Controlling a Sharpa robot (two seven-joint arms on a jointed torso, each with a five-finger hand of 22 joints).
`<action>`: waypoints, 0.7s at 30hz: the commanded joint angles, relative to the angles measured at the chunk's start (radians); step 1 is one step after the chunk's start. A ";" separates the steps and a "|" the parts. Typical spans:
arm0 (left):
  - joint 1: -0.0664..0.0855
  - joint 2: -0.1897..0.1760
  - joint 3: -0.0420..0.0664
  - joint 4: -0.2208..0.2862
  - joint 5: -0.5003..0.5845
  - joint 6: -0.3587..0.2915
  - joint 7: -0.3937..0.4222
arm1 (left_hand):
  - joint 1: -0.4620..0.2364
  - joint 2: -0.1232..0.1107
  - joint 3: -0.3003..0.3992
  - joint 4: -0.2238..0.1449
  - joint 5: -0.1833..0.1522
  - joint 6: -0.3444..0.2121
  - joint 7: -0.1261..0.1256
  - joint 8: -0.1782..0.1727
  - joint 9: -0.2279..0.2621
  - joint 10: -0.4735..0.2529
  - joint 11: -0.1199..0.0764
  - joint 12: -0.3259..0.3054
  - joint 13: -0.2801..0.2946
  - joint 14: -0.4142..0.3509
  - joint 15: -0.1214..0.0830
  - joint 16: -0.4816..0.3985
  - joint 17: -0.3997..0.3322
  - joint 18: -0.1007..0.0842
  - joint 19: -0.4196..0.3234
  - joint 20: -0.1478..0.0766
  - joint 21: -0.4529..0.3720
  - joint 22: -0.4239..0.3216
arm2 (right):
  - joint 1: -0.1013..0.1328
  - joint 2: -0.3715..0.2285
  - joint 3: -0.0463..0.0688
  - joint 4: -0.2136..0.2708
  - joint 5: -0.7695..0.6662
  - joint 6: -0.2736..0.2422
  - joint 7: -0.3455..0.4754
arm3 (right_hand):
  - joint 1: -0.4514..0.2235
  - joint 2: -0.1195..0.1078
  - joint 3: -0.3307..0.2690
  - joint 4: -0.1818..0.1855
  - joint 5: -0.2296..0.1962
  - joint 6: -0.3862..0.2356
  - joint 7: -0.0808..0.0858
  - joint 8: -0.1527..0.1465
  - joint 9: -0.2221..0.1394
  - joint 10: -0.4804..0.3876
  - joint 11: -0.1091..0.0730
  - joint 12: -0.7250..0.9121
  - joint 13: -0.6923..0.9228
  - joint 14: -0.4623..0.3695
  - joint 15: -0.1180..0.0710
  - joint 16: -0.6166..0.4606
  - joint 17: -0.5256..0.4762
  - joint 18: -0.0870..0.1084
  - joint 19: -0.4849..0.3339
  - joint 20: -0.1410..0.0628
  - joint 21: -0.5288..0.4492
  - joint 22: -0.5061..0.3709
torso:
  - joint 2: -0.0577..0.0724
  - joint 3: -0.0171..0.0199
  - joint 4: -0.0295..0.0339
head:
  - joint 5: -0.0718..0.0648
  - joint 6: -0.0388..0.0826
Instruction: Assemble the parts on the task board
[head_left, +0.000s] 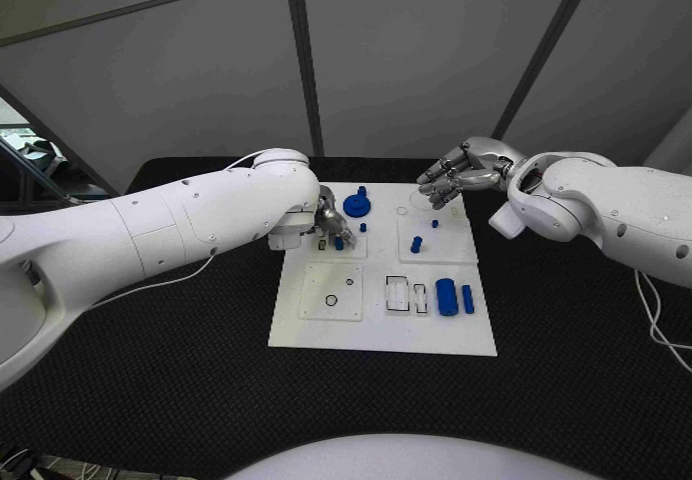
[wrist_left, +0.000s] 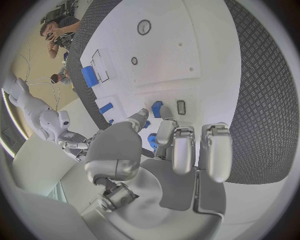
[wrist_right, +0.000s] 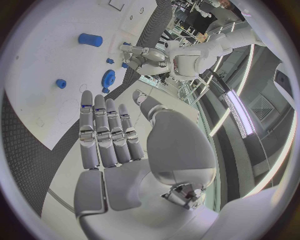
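The white task board lies in the middle of the black table. My left hand is low over the board's far left part. Its thumb and a finger are open around a small blue part beside a small rectangular slot. A blue gear stands just beyond that hand. My right hand hovers over the board's far right corner, holding nothing, its fingers straight and side by side. A blue cylinder and a thin blue bar lie at the board's right. A short blue peg stands mid-board.
Two tiny blue pegs stand on the far half of the board. Outlined recesses and a small ring mark the near half. Black matting surrounds the board on all sides.
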 joint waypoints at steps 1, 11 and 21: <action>-0.001 -0.002 0.000 0.005 0.002 -0.001 -0.026 | 0.000 -0.017 -0.005 0.014 -0.006 0.008 -0.001 0.000 0.002 0.003 -0.007 0.004 0.000 0.104 -0.008 0.002 0.263 -0.041 0.082 -0.007 -0.003 0.230 | 0.002 0.001 0.000 0.000 0.001 0.004 0.011 | -0.008 0.002 -0.008 -0.001 0.005 -0.004 0.006 -0.002 0.000 -0.007 -0.003 -0.002 0.001 -0.008 0.000 -0.002 -0.001 0.003 0.006 0.002 -0.004 -0.001 | 0.000 -0.0002 0.0001 | 0.000 0.000; 0.000 -0.022 0.028 0.021 -0.006 -0.001 -0.025 | 0.011 -0.046 -0.020 0.047 -0.005 0.006 -0.002 -0.001 0.007 -0.001 -0.007 0.001 -0.004 0.104 -0.009 0.002 0.263 -0.039 0.080 -0.008 -0.010 0.225 | 0.002 0.003 0.000 -0.004 0.001 0.004 0.011 | -0.008 0.002 -0.008 -0.001 0.005 -0.004 0.006 -0.002 0.000 -0.007 -0.003 -0.002 0.001 -0.008 0.000 -0.002 -0.001 0.003 0.006 0.002 -0.004 -0.001 | 0.000 0.0000 0.0016 | 0.000 0.003; 0.008 -0.043 0.084 0.041 -0.008 0.009 -0.024 | 0.019 -0.052 -0.021 0.055 -0.005 0.004 -0.001 -0.003 0.007 -0.004 -0.007 -0.001 -0.006 0.104 -0.009 0.002 0.263 -0.039 0.079 -0.008 -0.013 0.223 | 0.002 0.005 0.000 -0.009 0.001 0.004 0.011 | -0.010 0.002 -0.009 0.000 0.005 -0.004 0.006 -0.002 0.000 -0.007 -0.003 -0.002 0.001 -0.008 0.000 -0.002 -0.001 0.003 0.006 0.002 -0.005 -0.002 | 0.000 -0.0003 0.0008 | 0.003 0.006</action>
